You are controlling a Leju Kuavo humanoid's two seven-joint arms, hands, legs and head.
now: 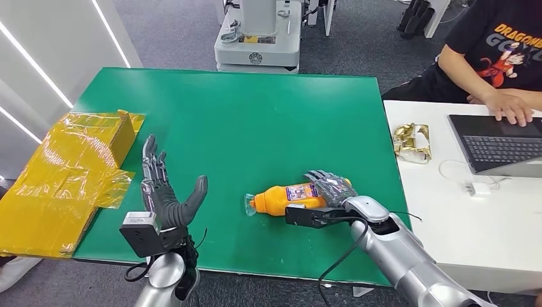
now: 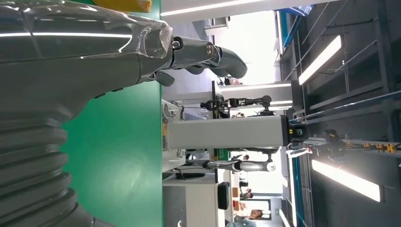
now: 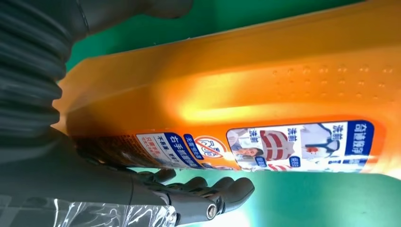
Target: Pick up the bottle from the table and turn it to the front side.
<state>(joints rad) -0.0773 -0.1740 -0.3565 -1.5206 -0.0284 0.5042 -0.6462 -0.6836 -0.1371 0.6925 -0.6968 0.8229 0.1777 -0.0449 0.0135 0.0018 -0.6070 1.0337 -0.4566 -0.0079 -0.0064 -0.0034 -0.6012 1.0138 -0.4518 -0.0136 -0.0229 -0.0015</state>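
The orange bottle (image 1: 286,197) lies on its side on the green bench (image 1: 255,121), near the front edge, with its clear cap toward my left. My right hand (image 1: 329,187) is on the bottle's bottom end; my fingers (image 3: 222,191) are open over the body, not closed around it. My left hand (image 1: 167,195) is raised above the bench with its fingers spread and holds nothing. Yellow plastic wrapping (image 1: 61,182) lies at the bench's left side. A person (image 1: 502,54) types on a laptop (image 1: 502,144) at the white table.
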